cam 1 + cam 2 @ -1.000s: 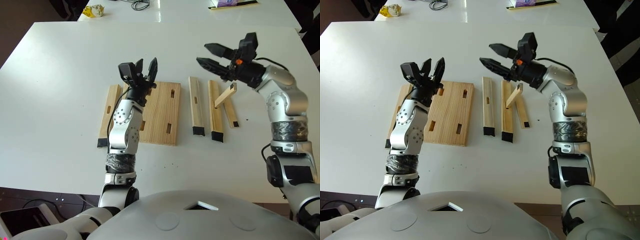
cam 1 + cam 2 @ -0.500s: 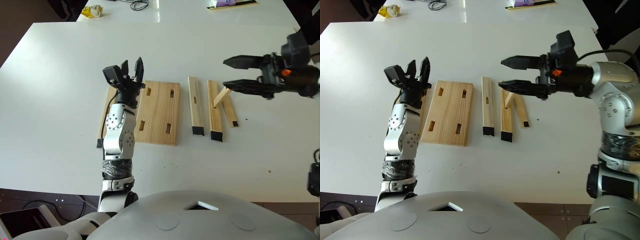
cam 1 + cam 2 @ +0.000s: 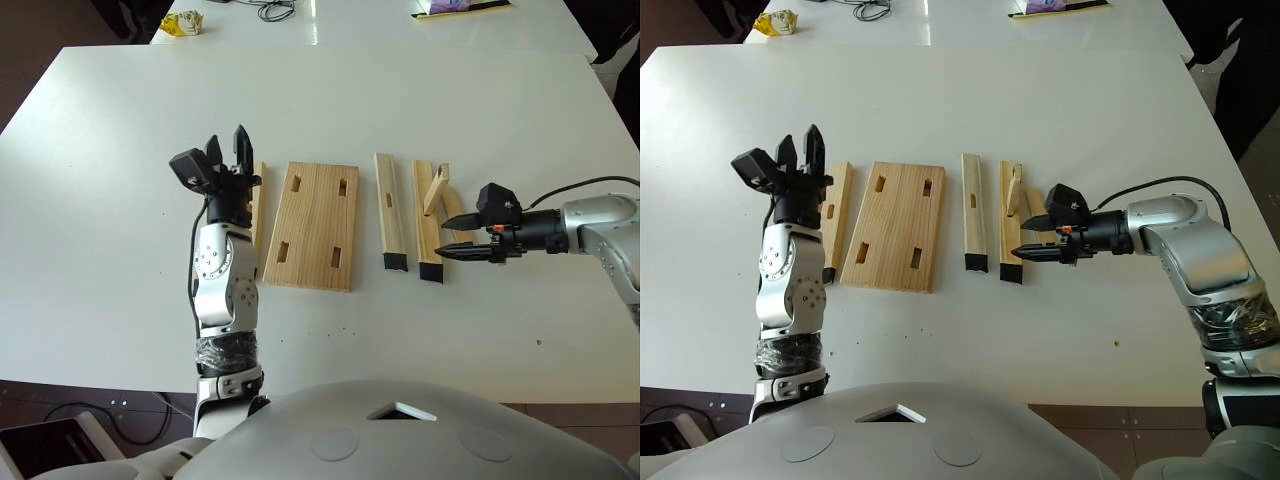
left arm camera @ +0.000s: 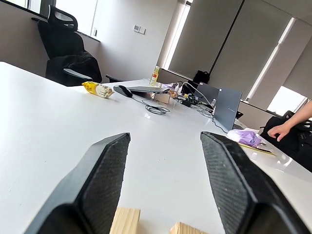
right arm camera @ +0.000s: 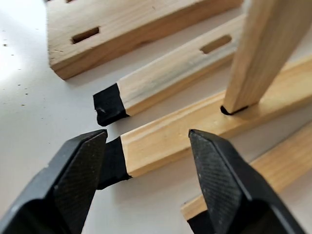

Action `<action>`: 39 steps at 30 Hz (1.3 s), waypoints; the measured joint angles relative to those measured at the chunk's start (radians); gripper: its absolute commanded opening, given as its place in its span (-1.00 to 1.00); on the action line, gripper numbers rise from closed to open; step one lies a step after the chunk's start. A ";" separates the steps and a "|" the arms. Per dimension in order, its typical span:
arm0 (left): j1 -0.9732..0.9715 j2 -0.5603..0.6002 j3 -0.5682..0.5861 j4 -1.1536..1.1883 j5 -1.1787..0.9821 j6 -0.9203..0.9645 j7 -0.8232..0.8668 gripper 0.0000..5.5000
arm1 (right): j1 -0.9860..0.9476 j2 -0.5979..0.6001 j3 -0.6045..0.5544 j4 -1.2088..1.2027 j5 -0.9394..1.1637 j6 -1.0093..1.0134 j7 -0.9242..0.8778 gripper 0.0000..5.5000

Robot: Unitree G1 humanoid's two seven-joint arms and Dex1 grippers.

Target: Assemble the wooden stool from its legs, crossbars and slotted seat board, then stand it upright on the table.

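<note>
Leg (image 3: 428, 235) with pegged crossbar (image 3: 436, 188) flat on counter (image 3: 120, 250), right of seat board (image 3: 312, 225). Right jaws spread at its black end; left jaws spread, empty. Likely light, stiff wood: grip mid-length by the sides.

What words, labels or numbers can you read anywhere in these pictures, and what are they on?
No text can be read in any view.
Yellow packet on the far table: print too small to read.
Purple packet: print blurred.
Seat board and legs: no markings visible.
</note>
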 measured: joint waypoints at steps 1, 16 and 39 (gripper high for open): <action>0.020 -0.002 -0.005 -0.006 0.002 -0.002 0.005 -0.03 | 0.000 0.003 -0.003 -0.015 0.000 0.048 -0.034 0.12; 0.059 -0.002 -0.027 -0.046 0.007 0.010 0.026 -0.03 | 0.001 0.341 -0.186 -0.227 0.045 0.644 -0.534 0.22; 0.023 0.010 -0.052 -0.071 0.000 0.115 -0.013 -0.03 | 0.076 0.650 -0.249 -0.378 -0.038 0.792 -0.917 0.51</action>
